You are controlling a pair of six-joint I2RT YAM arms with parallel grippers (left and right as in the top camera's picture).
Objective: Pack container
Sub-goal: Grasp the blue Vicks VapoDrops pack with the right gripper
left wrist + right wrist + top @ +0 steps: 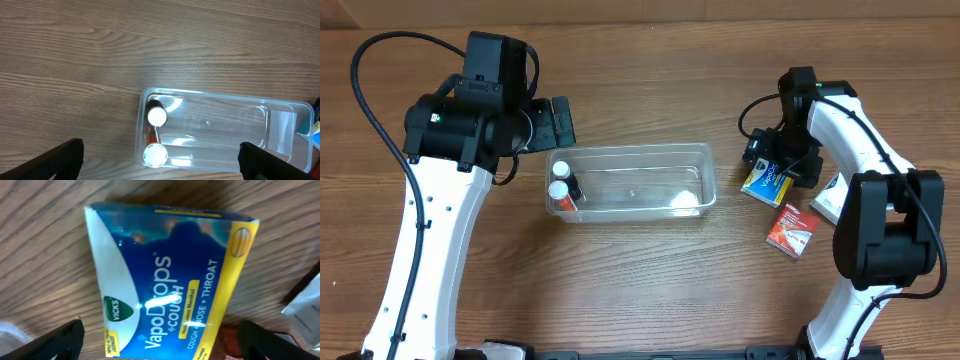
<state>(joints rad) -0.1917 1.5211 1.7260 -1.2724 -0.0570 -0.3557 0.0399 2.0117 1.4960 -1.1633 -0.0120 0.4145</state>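
The clear plastic container (632,151) lies mid-table. Two small white-capped bottles (560,190) stand in its left end, and its right end is empty. My left gripper (558,122) is open and empty above the container's back left corner. In the left wrist view its fingers (160,172) spread wide over the container (225,96) and bottles (156,116). My right gripper (775,166) is open over a blue Vicks VapoDrops packet (766,182). In the right wrist view the packet (165,275) lies on the table between the open fingers (160,342).
A red packet (791,229) lies in front of the blue one, and its edge shows in the right wrist view (232,336). A white packet (829,198) lies at the far right, partly under the right arm. Bare wood surrounds the container.
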